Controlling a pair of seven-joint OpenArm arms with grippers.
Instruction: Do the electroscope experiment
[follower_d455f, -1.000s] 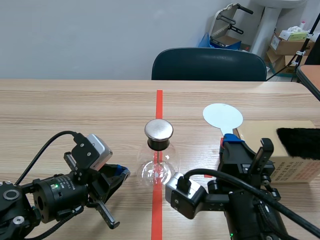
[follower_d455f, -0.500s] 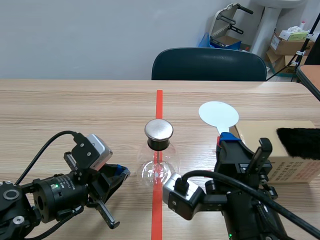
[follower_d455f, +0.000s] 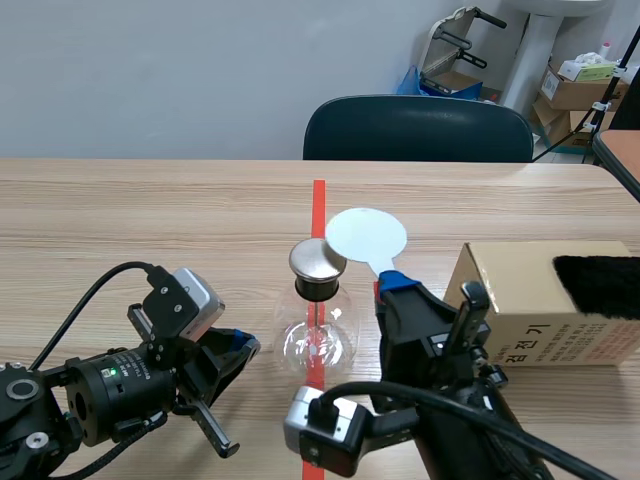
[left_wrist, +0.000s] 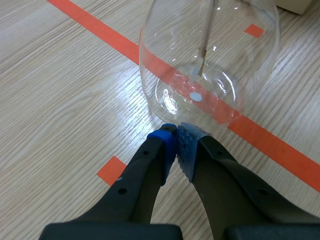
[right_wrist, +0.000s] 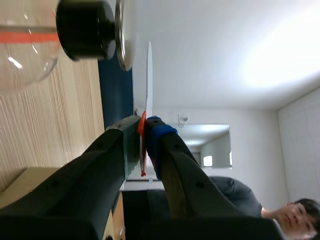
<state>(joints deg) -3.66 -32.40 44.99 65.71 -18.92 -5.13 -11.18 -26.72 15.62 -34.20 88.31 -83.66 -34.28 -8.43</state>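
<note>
Cardboard box, shut with contents hidden, lies at 3 o'clock from the glass flask, inside which a thin rod hangs below the metal cap; its leaves are hard to make out. The right gripper is clamped on the handle of a white disc at the cap's 1 o'clock, while the left gripper, fingers together on nothing, sits at the flask's 8 o'clock.
</note>
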